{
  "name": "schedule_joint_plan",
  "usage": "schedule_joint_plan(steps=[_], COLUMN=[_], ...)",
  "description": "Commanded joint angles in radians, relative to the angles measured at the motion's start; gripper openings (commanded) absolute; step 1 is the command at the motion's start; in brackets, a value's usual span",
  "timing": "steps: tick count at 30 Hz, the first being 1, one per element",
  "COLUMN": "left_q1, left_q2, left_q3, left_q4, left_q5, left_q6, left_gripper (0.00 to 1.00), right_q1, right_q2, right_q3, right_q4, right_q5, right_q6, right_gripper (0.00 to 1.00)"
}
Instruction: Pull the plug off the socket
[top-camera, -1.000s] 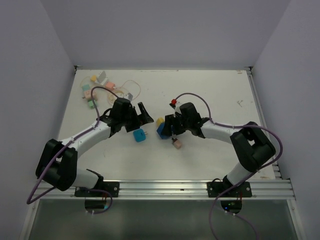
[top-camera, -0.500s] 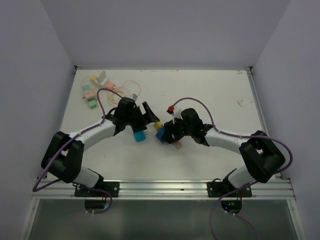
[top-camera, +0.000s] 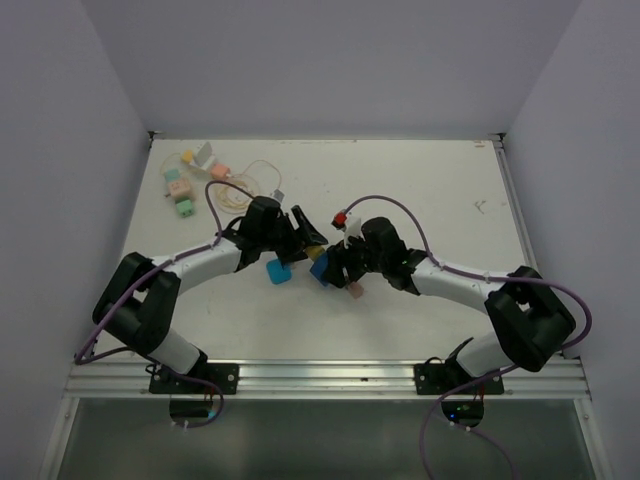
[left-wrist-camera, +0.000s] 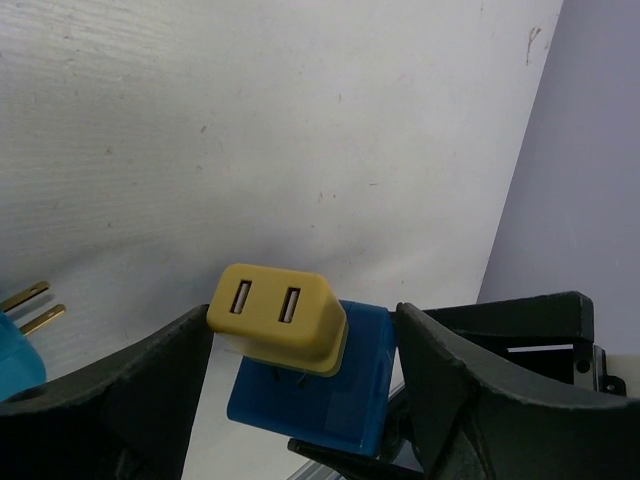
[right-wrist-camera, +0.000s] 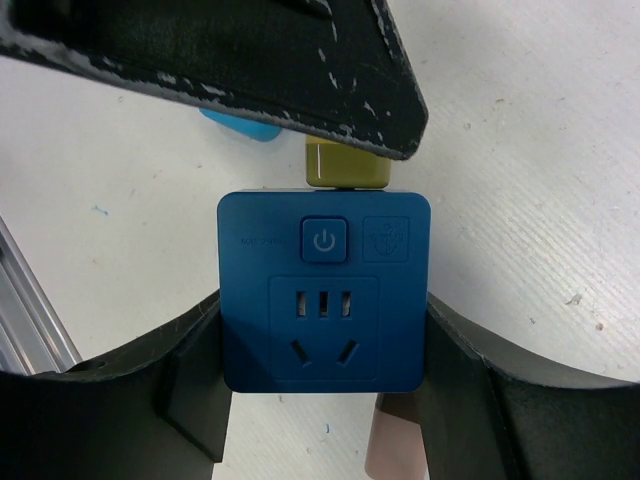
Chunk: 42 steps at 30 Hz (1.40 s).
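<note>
A blue socket cube (right-wrist-camera: 322, 300) is gripped on its two sides by my right gripper (right-wrist-camera: 322, 330), held just above the table in the middle of the top view (top-camera: 321, 268). A yellow plug (left-wrist-camera: 278, 318) is plugged into the socket's (left-wrist-camera: 330, 390) far face, and it also shows in the right wrist view (right-wrist-camera: 347, 166). My left gripper (left-wrist-camera: 305, 330) is open, with one finger on each side of the yellow plug. Its left finger lies close to the plug, while the right finger stands apart from it. In the top view the left gripper (top-camera: 308, 238) meets the right gripper (top-camera: 330, 265).
A cyan plug (top-camera: 279, 272) with brass prongs (left-wrist-camera: 30, 305) lies just left of the socket. A pink plug (top-camera: 354, 290) lies under the right gripper. Several small adapters (top-camera: 180, 190) and a thin wire (top-camera: 250, 185) sit at the back left. A metal rail (top-camera: 320, 375) runs along the near edge.
My left gripper has moved right to the socket and now straddles the yellow plug. My right gripper rose slightly with the socket, then held still.
</note>
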Motion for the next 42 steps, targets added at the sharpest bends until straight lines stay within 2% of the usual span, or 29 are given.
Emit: schedule_joint_plan(steps=[1,3,6,7,9,10,25,31,42], left_q1=[-0.024,-0.030,-0.030,-0.030,-0.030,-0.030,-0.003,0.022,0.117], left_q2=[0.014,0.016,0.010,0.006,-0.004,-0.009,-0.064,-0.087,-0.087], left_q3=[0.003,-0.003,-0.022,-0.028,-0.039,-0.049,-0.117,-0.109,0.018], left_q4=[0.085,0.103,0.110,0.113,0.129,0.140,0.350,0.404,0.320], left_q5=[0.006,0.001,-0.022,-0.029,-0.055,-0.064,-0.293,-0.440,-0.538], left_q6=[-0.046,-0.057,-0.071,-0.080,-0.093,-0.108,-0.208,-0.220,-0.091], left_gripper=[0.75,0.67,0.43,0.27,0.11,0.00,0.00,0.00,0.00], right_q1=[0.009,0.009,0.009,0.009,0.010,0.010,0.012,0.010,0.010], right_q2=[-0.040,-0.042,-0.054,-0.057,-0.068,-0.073,-0.181,-0.231,-0.260], right_q3=[0.029,0.025,0.012,0.008,-0.004,-0.009,-0.124,-0.144,-0.149], right_q4=[0.071,0.082,0.097,0.102,0.107,0.108,0.044,-0.001,-0.045], right_q5=[0.005,0.007,0.010,0.010,0.007,0.007,0.033,0.045,0.068], right_q6=[0.000,0.014,0.031,0.035,0.045,0.049,0.054,0.035,0.012], right_gripper=[0.00,0.00,0.00,0.00,0.00,0.00,0.00,0.00,0.00])
